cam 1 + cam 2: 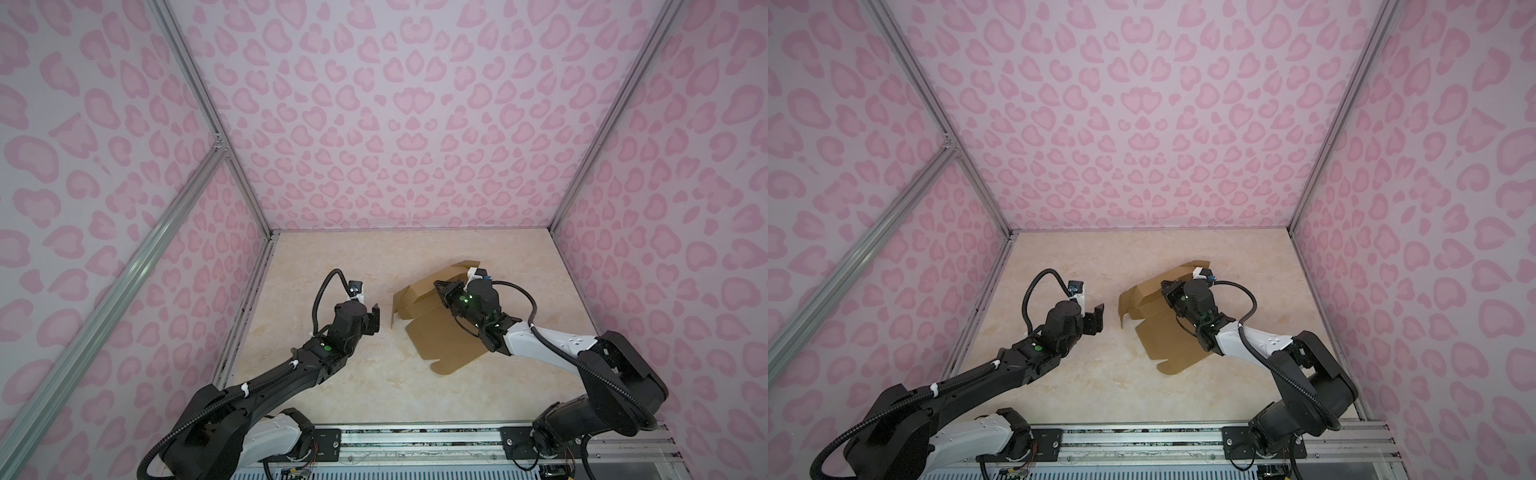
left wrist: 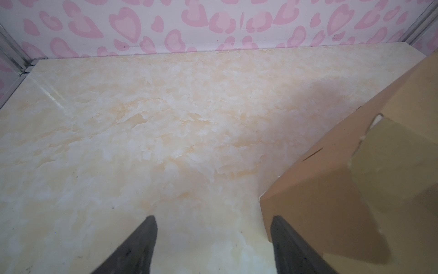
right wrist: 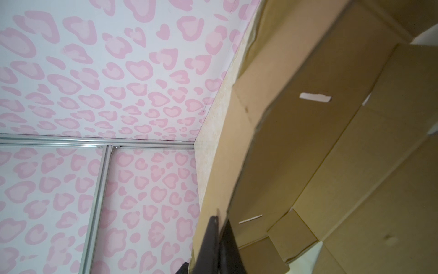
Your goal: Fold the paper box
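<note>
both top views sit high above the near edge of the table (image 1: pixel 353 395), looking steeply down toward the back wall (image 1: pixel 395 124); from far off, they share the whole tabletop. left wrist view is low and close over the tabletop, facing the back wall, paper box (image 2: pixel 320 189) at one side. right wrist view is rolled sideways, very close against the box, a side wall (image 3: pixel 142 201) beyond.

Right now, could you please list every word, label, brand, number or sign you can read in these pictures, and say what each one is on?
No text can be read anywhere.
paper box: plain brown, no print.
walls: pink heart pattern only, no words.
table: marbled, unmarked.
black mounting plate on the front rail: tiny pale marks, too small to read.
</note>
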Motion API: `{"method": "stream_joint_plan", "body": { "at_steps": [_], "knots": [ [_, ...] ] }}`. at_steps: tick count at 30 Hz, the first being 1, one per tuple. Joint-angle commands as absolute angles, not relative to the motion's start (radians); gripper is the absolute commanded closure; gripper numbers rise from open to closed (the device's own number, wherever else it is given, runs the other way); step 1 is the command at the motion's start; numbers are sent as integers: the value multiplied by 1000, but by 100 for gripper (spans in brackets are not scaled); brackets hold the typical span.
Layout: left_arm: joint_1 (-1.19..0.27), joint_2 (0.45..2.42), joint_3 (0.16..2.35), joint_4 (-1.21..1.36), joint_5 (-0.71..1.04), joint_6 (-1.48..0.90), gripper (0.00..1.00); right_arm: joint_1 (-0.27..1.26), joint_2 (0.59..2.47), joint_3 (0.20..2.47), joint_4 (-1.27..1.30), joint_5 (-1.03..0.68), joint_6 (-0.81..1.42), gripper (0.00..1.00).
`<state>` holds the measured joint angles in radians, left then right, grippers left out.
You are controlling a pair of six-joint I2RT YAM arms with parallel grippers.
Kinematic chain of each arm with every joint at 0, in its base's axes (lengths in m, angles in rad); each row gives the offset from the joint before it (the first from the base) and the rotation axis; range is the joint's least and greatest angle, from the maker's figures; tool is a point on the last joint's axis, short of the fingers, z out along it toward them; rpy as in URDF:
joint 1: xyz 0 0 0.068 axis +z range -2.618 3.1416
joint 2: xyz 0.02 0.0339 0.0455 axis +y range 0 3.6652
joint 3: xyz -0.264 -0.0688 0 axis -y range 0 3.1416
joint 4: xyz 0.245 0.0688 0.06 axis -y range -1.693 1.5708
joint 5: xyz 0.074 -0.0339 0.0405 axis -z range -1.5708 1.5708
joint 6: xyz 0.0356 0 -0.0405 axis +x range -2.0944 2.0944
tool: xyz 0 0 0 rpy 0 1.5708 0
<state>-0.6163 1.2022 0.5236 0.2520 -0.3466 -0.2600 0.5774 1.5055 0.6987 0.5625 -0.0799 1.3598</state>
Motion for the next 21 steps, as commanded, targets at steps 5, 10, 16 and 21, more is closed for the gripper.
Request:
{"method": "stream_joint_plan", "body": {
  "at_steps": [5,10,16,21],
  "knots": [
    [-601,1309,509,506,-121,-124,26,573,1526,699,526,-111,1338,100],
    [-600,1418,512,613,-66,-52,27,574,1523,706,513,-107,1336,100],
    [-600,1457,509,666,-45,-29,27,571,1522,719,480,-112,1324,100],
    [-599,1483,514,686,-1,-46,28,572,1528,721,486,-115,1325,100]
  ]
}}
